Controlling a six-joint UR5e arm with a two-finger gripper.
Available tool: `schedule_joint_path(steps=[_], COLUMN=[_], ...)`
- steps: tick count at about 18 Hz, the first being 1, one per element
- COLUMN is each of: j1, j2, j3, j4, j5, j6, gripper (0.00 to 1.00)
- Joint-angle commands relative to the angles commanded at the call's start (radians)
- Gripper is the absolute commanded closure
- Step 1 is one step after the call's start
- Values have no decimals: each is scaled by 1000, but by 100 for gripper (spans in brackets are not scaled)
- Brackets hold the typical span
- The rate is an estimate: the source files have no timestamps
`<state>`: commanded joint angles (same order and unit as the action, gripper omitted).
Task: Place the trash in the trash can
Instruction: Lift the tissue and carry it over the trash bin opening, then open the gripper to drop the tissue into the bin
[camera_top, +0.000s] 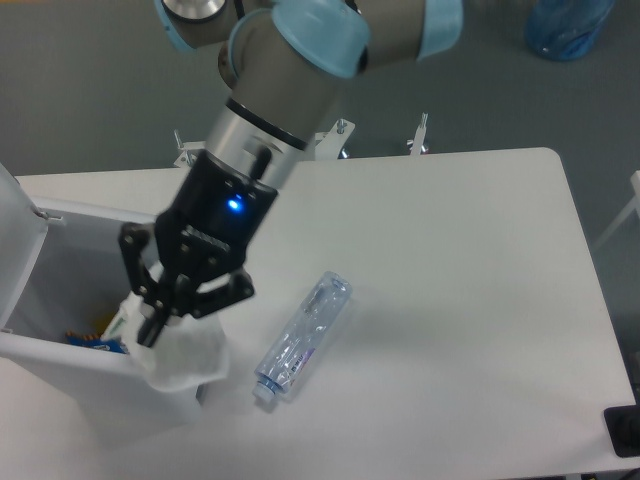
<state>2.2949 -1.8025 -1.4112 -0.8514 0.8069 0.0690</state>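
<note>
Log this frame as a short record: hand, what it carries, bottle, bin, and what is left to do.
hand: shut on the wrapper, over the bin's right rim
wrapper: translucent white, hanging from the hand, partly over the rim
bottle: clear, lying on its side on the table, right of the bin, untouched
trash can: white, lid open, some colourful items already inside
remaining: wrapper not yet released; bottle not yet picked up

A clear bottle with a purple-and-white label was seen on the white table, plus a translucent white wrapper and white trash can.
</note>
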Motion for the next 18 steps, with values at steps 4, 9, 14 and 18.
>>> schedule_joint_path(steps=[4,9,14,18], j1=[-38,-81,-87,-87], j2=[3,5,5,5], j3=[-5,-15,-20,-23], j4=[2,6,6,8], j5=[0,0,2,2], j6=[-3,2,57,71], gripper=[100,70,9,5])
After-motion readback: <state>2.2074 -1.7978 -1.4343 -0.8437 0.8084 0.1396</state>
